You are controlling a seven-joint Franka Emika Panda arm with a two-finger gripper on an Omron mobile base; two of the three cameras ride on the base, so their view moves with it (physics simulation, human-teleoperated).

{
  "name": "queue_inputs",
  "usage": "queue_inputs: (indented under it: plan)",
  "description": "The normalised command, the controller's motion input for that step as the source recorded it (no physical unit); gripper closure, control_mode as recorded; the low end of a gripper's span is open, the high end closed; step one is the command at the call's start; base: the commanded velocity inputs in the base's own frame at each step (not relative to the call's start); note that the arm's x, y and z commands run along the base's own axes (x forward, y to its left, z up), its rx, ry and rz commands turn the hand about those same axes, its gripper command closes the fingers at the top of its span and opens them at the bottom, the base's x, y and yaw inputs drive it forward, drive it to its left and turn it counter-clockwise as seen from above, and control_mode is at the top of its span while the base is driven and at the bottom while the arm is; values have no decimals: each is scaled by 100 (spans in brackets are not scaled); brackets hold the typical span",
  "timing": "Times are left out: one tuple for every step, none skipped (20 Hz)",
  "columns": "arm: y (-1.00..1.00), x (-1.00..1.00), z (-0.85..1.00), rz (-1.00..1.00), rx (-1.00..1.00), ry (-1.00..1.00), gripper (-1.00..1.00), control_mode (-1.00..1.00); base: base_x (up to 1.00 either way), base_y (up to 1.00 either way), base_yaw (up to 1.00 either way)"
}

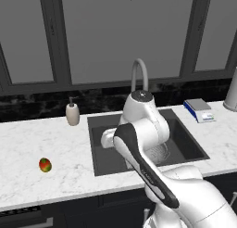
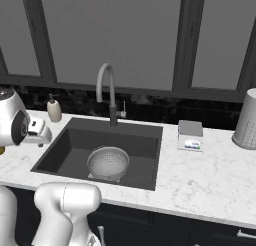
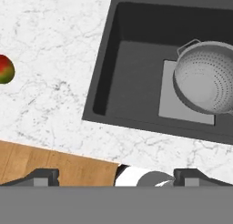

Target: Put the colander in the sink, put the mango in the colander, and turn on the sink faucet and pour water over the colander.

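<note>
Colander (image 2: pixel 108 163) sits in sink (image 2: pixel 75 140): first step done. Mango (image 1: pixel 45 165) lies on bench (image 1: pixel 28 143), well left of basin, not yet picked. Jaws (image 3: pixel 116 175) spread wide, empty, above bench edge. Sink faucet (image 2: pixel 107 92) dry; mango and water steps left.

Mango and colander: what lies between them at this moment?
In the hand view, bare white marble counter, then the sink's dark left wall and floor, separate the mango from the colander. Nothing else sits in that stretch.
</note>
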Motion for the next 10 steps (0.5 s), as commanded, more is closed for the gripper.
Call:
queue_inputs:
  plan:
    - [59, 0, 0, 0, 5, 5, -100, -100, 0, 0, 0]
    - [59, 0, 0, 0, 3, 2, -100, -100, 0, 0, 0]
    - [65, 0, 0, 0, 3, 1, -100, -100, 0, 0, 0]
    - [76, 0, -1, 0, 1, 2, -100, -100, 0, 0, 0]
    - [75, 0, -4, 0, 1, 2, -100, -100, 0, 0, 0]
    - [81, 0, -10, 0, 0, 1, -100, -100, 0, 0, 0]
    - [90, 0, -8, 0, 0, 0, -100, -100, 0, 0, 0]
    - [96, 0, -7, 0, 0, 0, -100, -100, 0, 0, 0]
    - [90, 0, 0, 0, 0, 3, -100, -100, 0, 0, 0]
    - [78, 0, 0, 0, 0, 4, -100, -100, 0, 0, 0]
